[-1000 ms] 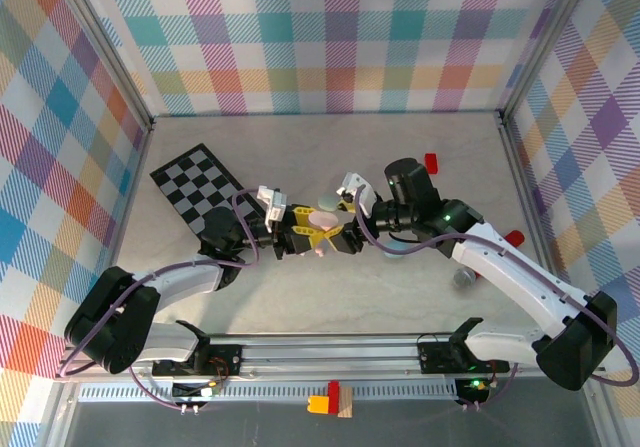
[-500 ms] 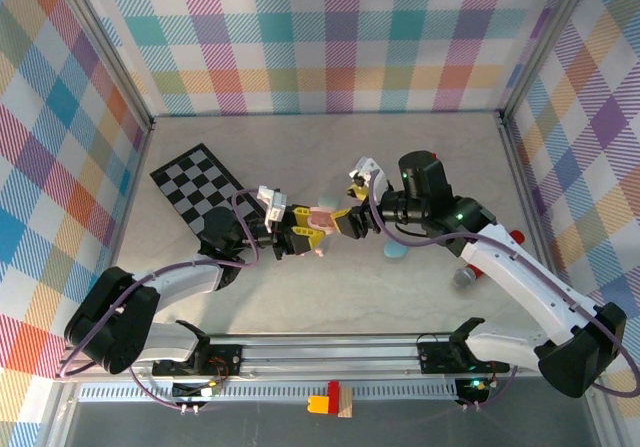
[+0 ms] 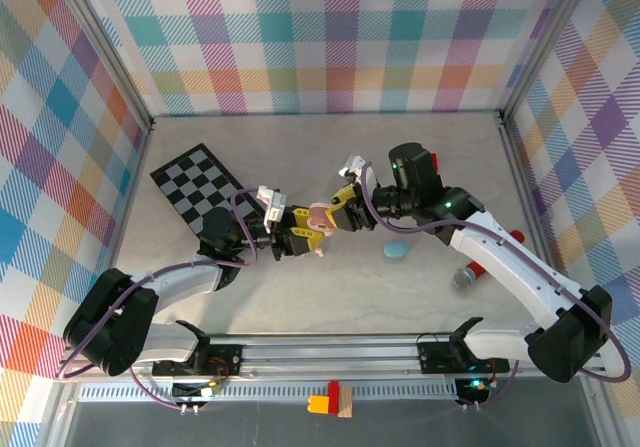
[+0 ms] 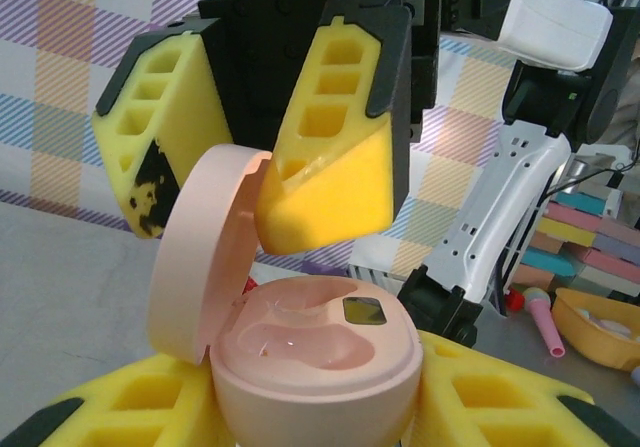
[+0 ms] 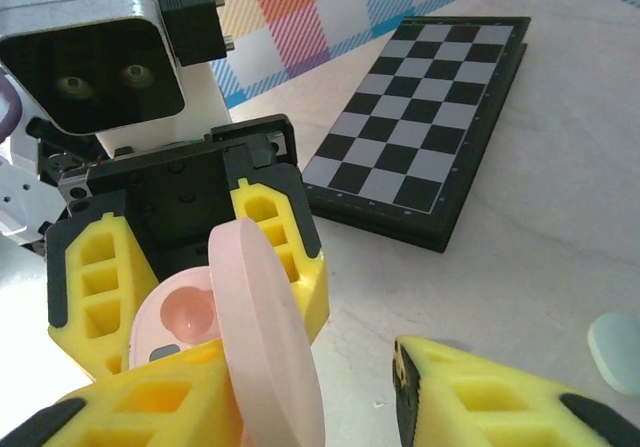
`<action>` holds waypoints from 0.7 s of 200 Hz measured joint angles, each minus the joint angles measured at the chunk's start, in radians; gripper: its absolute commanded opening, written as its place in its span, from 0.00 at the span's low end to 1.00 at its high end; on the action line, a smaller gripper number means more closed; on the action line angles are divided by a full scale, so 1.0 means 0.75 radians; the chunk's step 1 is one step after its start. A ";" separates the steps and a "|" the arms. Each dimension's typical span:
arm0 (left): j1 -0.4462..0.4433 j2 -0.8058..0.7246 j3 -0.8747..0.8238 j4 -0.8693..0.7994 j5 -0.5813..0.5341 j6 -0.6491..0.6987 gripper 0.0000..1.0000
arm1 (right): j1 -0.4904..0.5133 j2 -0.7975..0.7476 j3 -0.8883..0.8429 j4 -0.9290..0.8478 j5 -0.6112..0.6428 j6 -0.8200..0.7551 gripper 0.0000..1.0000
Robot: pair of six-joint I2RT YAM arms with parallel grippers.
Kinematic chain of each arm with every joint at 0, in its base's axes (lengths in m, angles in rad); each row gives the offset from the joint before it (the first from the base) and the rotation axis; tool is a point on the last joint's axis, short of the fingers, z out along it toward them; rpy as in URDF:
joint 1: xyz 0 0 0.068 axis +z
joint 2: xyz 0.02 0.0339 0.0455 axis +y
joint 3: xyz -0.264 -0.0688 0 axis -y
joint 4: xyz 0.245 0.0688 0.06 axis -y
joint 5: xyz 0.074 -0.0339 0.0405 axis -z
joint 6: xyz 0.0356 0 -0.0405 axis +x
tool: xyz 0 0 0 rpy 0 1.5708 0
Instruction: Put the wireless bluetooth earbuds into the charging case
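Note:
The pink charging case point(image 4: 320, 367) stands upright with my left gripper point(image 4: 315, 397) shut on its base, its yellow fingers point(image 4: 480, 397) pressed to both sides. Its round lid point(image 4: 195, 257) is hinged open to the left, and the glossy pink wells inside look bare. My right gripper point(image 5: 310, 407) faces it, open, straddling the lid point(image 5: 265, 327): one finger point(image 5: 150, 397) lies against the lid, the other point(image 5: 470, 387) stands well apart. From above, both grippers meet at the case point(image 3: 318, 222) mid-table. A small pink piece, perhaps an earbud, can be made out by my left gripper's fingers.
A black-and-white checkerboard point(image 3: 200, 192) lies at the back left. A pale blue oval piece point(image 3: 397, 251) rests on the table under my right arm. A red and grey cylinder point(image 3: 470, 272) lies near the right wall. Small bricks point(image 3: 330, 402) sit on the front rail.
My right gripper has shifted slightly left and up onto the lid, and its fingers have narrowed. The pale blue piece is now uncovered. The left gripper and case have stayed put.

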 measured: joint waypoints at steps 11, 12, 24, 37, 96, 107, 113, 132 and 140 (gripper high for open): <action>0.000 -0.001 0.000 0.000 0.001 -0.001 0.40 | 0.000 0.016 0.003 0.000 -0.022 -0.009 0.27; 0.000 -0.001 0.000 0.000 0.001 -0.001 0.40 | 0.000 0.017 0.003 -0.001 -0.023 -0.010 0.26; 0.000 -0.001 0.000 -0.001 -0.002 -0.006 0.40 | 0.001 0.031 0.008 -0.005 -0.040 -0.032 0.17; 0.001 -0.002 0.000 -0.001 0.001 -0.013 0.40 | 0.001 0.038 0.012 -0.009 -0.045 -0.060 0.10; 0.000 -0.027 0.000 -0.022 -0.007 0.005 0.63 | 0.036 0.001 0.013 0.000 0.021 -0.183 0.00; 0.000 -0.034 0.001 -0.046 -0.013 0.006 0.71 | 0.048 -0.022 0.013 0.007 0.044 -0.211 0.00; 0.000 -0.036 0.001 -0.060 -0.013 0.012 0.76 | 0.055 -0.034 0.013 0.013 0.058 -0.224 0.00; 0.000 -0.054 0.001 -0.117 -0.018 0.041 0.86 | 0.084 -0.063 0.013 0.019 0.111 -0.275 0.00; 0.000 -0.066 0.001 -0.149 -0.025 0.051 0.88 | 0.098 -0.065 0.013 0.022 0.133 -0.294 0.00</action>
